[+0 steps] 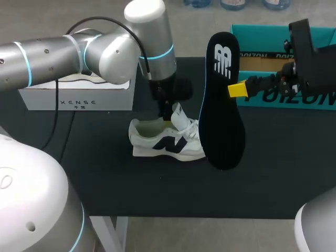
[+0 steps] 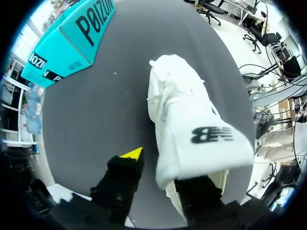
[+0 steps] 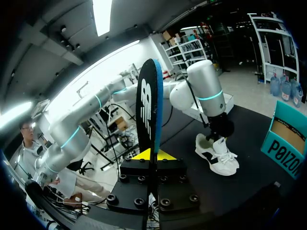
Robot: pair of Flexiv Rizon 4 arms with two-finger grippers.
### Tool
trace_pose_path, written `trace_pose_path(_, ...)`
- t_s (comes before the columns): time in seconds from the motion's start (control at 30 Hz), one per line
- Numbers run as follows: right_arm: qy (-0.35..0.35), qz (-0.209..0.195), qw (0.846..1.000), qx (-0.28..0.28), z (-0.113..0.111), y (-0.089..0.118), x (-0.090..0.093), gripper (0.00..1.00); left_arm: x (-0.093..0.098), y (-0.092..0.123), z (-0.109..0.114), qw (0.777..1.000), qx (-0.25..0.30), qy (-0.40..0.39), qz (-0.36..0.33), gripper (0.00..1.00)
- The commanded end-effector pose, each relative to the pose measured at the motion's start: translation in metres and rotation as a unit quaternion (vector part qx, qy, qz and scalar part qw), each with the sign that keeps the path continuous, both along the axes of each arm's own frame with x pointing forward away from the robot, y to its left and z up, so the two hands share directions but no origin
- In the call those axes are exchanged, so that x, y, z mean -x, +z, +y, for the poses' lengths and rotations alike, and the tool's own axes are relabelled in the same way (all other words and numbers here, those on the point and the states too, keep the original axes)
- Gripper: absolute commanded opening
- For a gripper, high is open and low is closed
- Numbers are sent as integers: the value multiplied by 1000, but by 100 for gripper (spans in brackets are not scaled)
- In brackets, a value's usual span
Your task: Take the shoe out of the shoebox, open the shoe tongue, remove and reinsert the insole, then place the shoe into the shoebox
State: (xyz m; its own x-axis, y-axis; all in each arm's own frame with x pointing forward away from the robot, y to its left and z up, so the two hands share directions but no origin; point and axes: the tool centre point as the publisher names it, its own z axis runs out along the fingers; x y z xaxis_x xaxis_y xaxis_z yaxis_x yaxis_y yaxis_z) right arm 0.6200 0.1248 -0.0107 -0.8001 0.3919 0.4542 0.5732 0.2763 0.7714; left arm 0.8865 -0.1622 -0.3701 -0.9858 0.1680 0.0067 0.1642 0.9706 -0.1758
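Clamping the dark insole (image 1: 223, 105) in the right end effector (image 1: 237, 89), yellow tips pressed on it from both sides, and holding it upright in the air right of centre in the head view, logo end up, lower end overlapping the shoe's toe in the frame. Showing edge-on between the fingers in the right wrist view. Coming in from the left of the frame with the left arm, left end effector (image 1: 167, 110) down at the white shoe (image 1: 168, 143), set on its sole at the centre of the black worktop (image 1: 105, 173), toe to the right, tongue (image 2: 201, 139) raised. Left fingers released and spread: one yellow tip bare beside the tongue and apart from it, the other finger hidden under the tongue's flap. Teal shoebox (image 1: 315, 102) at the upper right, behind the right end effector, brown inside showing. White box (image 1: 73, 97) at the upper left, behind the left arm.
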Motion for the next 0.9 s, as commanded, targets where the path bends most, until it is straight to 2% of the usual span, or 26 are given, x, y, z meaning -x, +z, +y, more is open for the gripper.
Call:
trace_pose_path(0.03, 1, 2, 1000, 1, 3, 0, -3, 0, 2, 0, 0, 1000, -8, -8, 9, 0)
trace_pose_path(0.9, 1, 2, 1000, 1, 3, 0, -3, 0, 2, 0, 0, 1000, -8, -8, 9, 0)
